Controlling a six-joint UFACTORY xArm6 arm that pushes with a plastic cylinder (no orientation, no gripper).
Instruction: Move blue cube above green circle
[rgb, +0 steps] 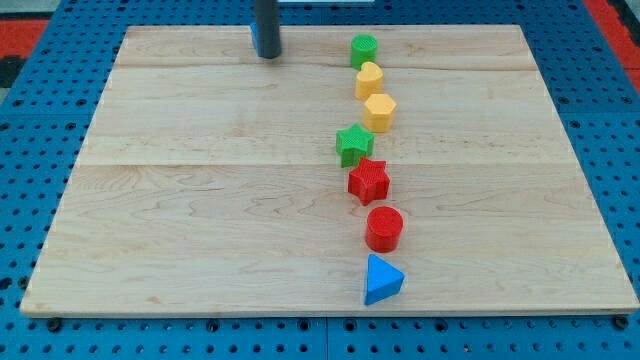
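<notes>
My tip (267, 56) rests near the top edge of the wooden board (200, 200), left of the view's centre. A sliver of the blue cube (254, 38) shows at the rod's left side; the rod hides most of it. The green circle (364, 50) sits to the right of my tip, at about the same height in the view, about a hundred pixels away. It is the top block of a column running down the view.
Below the green circle, running down the view: a yellow rounded block (369, 79), a yellow hexagon (380, 112), a green star (353, 144), a red star (368, 181), a red circle (384, 228) and a blue triangle (382, 280) near the board's bottom edge.
</notes>
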